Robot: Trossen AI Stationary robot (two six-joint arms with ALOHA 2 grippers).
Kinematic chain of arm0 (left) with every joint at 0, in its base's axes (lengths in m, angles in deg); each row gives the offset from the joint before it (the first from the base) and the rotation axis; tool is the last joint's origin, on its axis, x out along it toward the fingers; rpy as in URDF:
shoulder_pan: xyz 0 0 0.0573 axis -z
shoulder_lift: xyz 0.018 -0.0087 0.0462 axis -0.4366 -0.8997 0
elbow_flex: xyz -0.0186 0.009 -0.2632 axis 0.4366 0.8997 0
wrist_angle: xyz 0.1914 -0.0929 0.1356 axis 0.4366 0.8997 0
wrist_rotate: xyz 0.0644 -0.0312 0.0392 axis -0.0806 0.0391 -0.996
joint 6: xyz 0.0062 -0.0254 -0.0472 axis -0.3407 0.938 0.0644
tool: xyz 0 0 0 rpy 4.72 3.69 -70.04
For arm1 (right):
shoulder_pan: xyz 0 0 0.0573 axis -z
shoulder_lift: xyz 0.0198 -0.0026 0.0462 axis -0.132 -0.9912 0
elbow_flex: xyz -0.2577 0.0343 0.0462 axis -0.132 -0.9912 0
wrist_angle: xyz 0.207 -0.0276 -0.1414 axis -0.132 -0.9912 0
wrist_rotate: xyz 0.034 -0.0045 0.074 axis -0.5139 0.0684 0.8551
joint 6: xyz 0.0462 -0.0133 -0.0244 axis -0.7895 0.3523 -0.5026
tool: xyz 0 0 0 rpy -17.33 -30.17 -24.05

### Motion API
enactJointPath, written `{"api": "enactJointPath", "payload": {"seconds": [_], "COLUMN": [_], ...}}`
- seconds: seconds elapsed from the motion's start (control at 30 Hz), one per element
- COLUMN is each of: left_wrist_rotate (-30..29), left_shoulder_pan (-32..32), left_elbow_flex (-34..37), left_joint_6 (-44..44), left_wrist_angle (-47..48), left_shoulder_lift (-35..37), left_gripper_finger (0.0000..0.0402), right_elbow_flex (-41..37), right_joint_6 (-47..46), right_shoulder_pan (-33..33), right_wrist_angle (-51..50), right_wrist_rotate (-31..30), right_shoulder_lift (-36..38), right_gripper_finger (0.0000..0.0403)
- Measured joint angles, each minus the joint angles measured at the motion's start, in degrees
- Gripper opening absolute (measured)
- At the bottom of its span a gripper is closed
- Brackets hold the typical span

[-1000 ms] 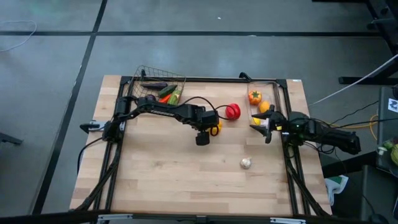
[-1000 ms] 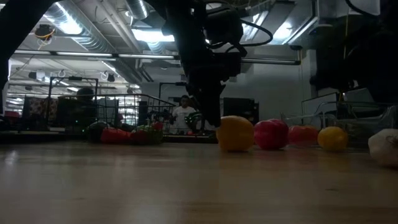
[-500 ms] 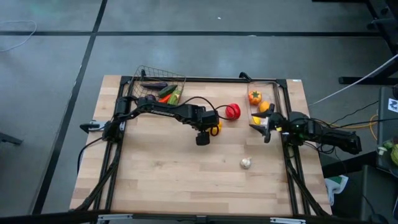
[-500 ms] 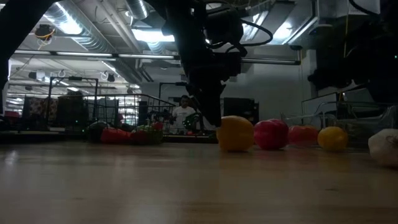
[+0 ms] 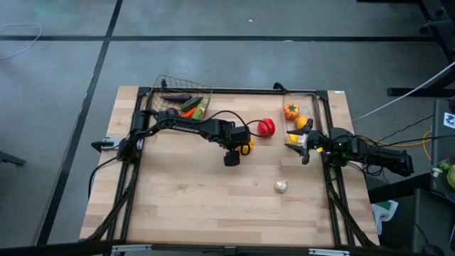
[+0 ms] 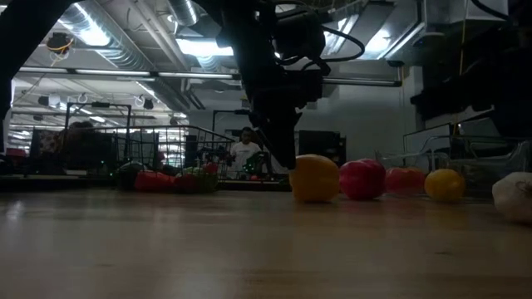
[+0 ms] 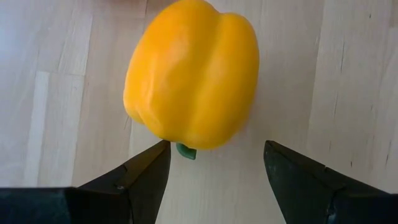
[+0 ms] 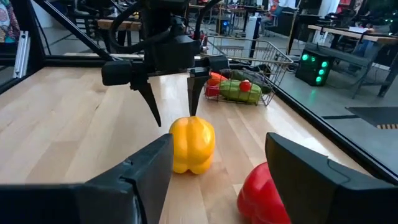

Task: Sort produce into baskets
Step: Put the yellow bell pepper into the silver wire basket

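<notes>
One yellow pepper (image 7: 191, 73) lies on the bench (image 5: 192, 199) mid-table, just ahead of my left gripper (image 7: 214, 165), jaws apart. Likely light, hard, slick plastic; I'd pinch across its broad middle.

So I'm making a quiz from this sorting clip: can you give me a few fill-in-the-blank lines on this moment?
1. The open left gripper hovers by the ____ pepper.
2. The white garlic bulb lies on the bare ____.
3. The orange fruits sit in the ____ plastic bin.
4. The vegetables lie in the wire ____.

Missing words: yellow; table; clear; basket
</notes>
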Motion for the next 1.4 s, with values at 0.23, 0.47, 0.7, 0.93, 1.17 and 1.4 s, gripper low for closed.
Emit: {"api": "enactJointPath", "payload": {"seconds": [0.23, 0.47, 0.7, 0.93, 1.17, 1.4], "left_wrist_rotate": [0.00, -0.02, -0.02, -0.02, -0.02, 0.25], "left_shoulder_pan": [0.00, 0.27, 0.35, 0.33, 0.33, -0.59], "left_elbow_flex": [0.00, 0.00, 0.00, 0.00, 0.00, -0.09], "left_joint_6": [0.00, 0.00, 0.00, 0.00, -0.02, -4.83], "left_wrist_angle": [-0.01, 0.01, -0.01, 0.01, 0.06, 1.31], "left_shoulder_lift": [0.00, 0.00, 0.00, 0.00, 0.00, -0.02], "left_gripper_finger": [0.0255, 0.0255, 0.0255, 0.0255, 0.0255, 0.0256], "right_elbow_flex": [-2.36, -3.72, -3.74, -3.76, -3.78, -3.78], "right_joint_6": [-0.07, -0.31, -0.31, -0.31, -0.31, -0.31], "right_shoulder_pan": [0.00, 0.01, 0.00, 0.01, 0.00, 0.02], "right_wrist_angle": [7.81, 10.43, 10.36, 10.35, 10.34, 10.32], "right_wrist_rotate": [-0.03, 0.43, 0.14, 0.07, 0.02, 0.00], "right_shoulder_lift": [0.02, -1.26, -2.01, -2.01, -2.01, -2.01], "right_gripper_finger": [0.0253, 0.0253, 0.0253, 0.0253, 0.0253, 0.0253]}}
